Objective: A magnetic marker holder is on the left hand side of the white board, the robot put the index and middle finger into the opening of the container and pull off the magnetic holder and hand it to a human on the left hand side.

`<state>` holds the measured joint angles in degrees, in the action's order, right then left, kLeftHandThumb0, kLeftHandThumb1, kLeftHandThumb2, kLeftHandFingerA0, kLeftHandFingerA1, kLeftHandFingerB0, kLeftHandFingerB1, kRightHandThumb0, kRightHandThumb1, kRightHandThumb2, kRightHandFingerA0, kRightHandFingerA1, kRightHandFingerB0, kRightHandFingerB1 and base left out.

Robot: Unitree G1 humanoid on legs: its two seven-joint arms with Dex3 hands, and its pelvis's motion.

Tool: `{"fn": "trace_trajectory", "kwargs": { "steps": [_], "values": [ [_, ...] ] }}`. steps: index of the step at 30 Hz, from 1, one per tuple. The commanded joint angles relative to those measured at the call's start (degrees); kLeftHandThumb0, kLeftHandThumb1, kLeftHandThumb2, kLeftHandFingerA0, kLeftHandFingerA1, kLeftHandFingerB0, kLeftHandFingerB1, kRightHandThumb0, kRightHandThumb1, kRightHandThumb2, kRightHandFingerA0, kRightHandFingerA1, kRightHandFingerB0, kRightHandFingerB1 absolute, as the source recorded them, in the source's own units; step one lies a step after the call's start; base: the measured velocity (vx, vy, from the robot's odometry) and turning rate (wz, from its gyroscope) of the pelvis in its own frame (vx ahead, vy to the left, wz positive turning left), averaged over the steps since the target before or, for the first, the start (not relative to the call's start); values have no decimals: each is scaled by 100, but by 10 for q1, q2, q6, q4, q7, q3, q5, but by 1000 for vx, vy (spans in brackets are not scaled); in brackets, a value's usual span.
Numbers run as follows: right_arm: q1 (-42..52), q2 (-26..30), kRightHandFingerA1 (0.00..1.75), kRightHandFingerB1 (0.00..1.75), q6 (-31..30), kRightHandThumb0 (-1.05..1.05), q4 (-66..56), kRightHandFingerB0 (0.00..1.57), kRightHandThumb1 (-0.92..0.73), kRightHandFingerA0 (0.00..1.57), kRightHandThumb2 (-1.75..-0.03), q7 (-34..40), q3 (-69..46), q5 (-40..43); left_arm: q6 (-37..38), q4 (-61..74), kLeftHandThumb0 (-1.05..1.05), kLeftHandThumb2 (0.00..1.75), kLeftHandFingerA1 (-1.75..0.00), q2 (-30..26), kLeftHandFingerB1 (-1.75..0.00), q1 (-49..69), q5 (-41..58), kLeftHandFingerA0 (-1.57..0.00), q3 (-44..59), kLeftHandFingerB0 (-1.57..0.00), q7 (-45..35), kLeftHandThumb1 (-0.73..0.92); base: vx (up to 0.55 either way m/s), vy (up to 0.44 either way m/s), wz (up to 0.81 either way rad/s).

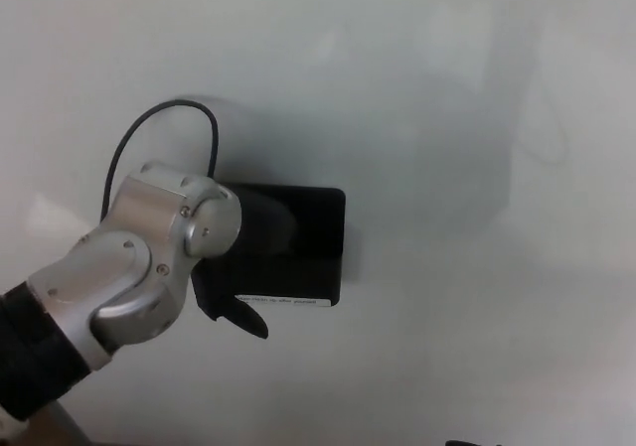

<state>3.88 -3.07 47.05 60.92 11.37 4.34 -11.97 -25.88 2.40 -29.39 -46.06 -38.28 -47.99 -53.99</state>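
Observation:
The magnetic marker holder (320,239) is a black box stuck flat on the whiteboard (457,108), left of the picture's middle, with a small white label along its lower edge. My left hand (250,267) lies against the holder's left half, black on black, so its grip cannot be made out. The silver wrist joint (164,252) covers much of the hand from the left. The holder's right half and its right edge show plainly. My right hand is out of sight.
A thin black cable (164,118) loops above the wrist over the board. A brownish surface (50,431) shows at the bottom left corner. A tiny dark shape (472,443) touches the bottom edge. No person shows.

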Motion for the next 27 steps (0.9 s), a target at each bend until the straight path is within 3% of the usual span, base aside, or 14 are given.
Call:
{"fn": "trace_trajectory", "kwargs": {
  "steps": [1,2,3,4,5,8,9,11,12,16,17,18,24,27],
  "values": [
    [-4,6,49,44,-5,-42,-2,61,-69,81,-61,7,0,-2,29,-14,-66,58,-50,13,-29,5,-57,-68,-4,-21,33,56,0,0,0],
    [-5,6,49,44,-4,-42,-1,61,-69,81,-61,7,-1,-1,34,-17,-66,58,-50,15,-29,6,-59,-68,-3,-21,37,56,0,0,0],
    [-6,6,52,45,-3,-44,0,58,-64,80,-63,9,0,-2,43,-21,-36,86,-69,18,-45,10,-61,-61,-3,-8,51,32,0,0,0],
    [-7,6,52,45,-1,-44,1,58,-64,80,-63,11,0,-3,53,-25,-36,86,-69,21,-45,14,-65,-61,-2,-8,65,32,0,0,0],
    [-8,7,52,45,0,-44,2,58,-65,80,-63,14,1,-6,66,-29,-43,56,-59,22,-31,22,-64,-72,1,-30,85,52,0,0,0],
    [-9,7,50,45,1,-41,4,61,-69,81,-61,12,0,-3,96,-41,-33,57,-66,28,-34,46,-67,-73,13,-39,139,56,0,0,0],
    [-9,7,50,45,1,-41,4,61,-69,81,-61,11,1,-3,103,-44,-22,58,-96,29,-35,51,-69,-70,14,-45,152,59,0,0,0],
    [-11,6,51,45,-1,-44,3,58,-65,80,-63,11,2,-5,114,-52,-17,58,-91,29,-40,60,-82,-70,11,-57,173,60,0,0,0],
    [-11,4,49,44,-4,-41,4,61,-69,82,-61,5,1,0,124,-56,-31,83,-96,27,-63,64,-88,-73,7,-63,184,48,0,0,0],
    [-14,5,50,45,-1,-40,5,62,-69,83,-61,6,2,-2,154,-69,-32,89,-97,23,-64,78,-90,-74,13,-61,230,52,0,0,0],
    [-16,4,50,45,-1,-40,6,62,-69,83,-61,6,2,-2,157,-72,-32,89,-97,24,-64,79,-89,-74,16,-61,233,52,0,0,0],
    [-17,4,50,45,-3,-41,7,61,-69,83,-61,5,1,0,161,-75,-26,60,-107,24,-54,81,-87,-65,19,-67,238,69,0,0,0],
    [-23,5,52,45,-9,-47,7,57,-65,83,-64,5,2,-3,184,-99,-28,59,-91,28,-56,92,-57,-77,55,-74,258,65,0,0,0],
    [-25,4,53,45,-13,-47,6,57,-65,83,-64,6,5,-5,202,-111,-28,59,-95,28,-58,95,-35,-75,77,-73,249,67,0,0,0]
  ]
}}
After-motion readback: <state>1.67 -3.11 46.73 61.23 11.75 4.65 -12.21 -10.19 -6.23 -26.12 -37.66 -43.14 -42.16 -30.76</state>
